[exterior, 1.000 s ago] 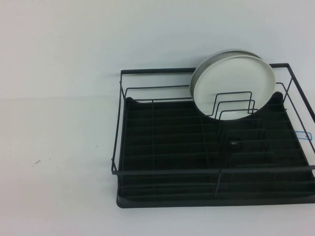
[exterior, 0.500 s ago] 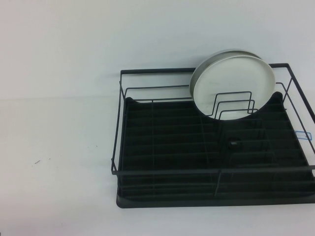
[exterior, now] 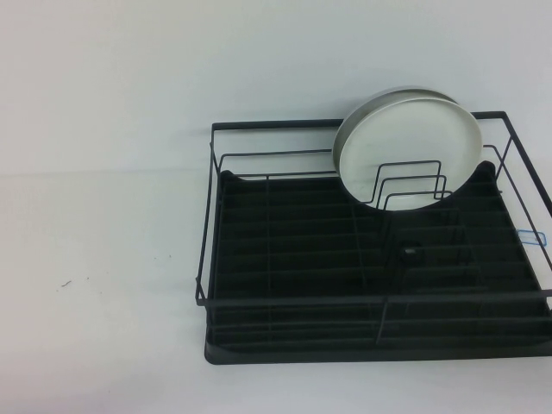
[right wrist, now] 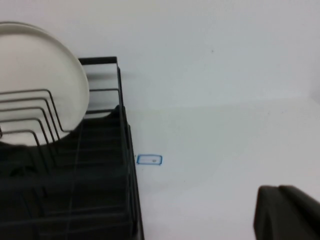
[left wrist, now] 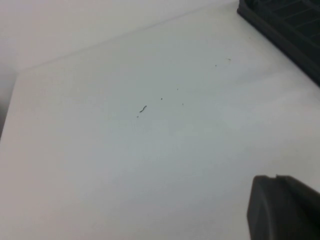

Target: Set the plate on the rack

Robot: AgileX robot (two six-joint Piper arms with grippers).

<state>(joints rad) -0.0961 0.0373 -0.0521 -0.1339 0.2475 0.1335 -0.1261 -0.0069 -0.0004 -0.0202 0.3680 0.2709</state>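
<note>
The black wire rack with its ribbed drip tray stands on the white table, right of centre. The glossy white plate stands upright on edge among the divider loops at the rack's back, just right of its middle; it also shows in the right wrist view. A second round rim shows just behind it. Neither gripper is in the high view. My left gripper hangs over bare table left of the rack's corner, fingers together, empty. My right gripper hangs over bare table right of the rack, fingers together, empty.
A small blue rectangle mark lies on the table beside the rack's right side, seen too in the right wrist view. A few dark specks lie on the table left of the rack.
</note>
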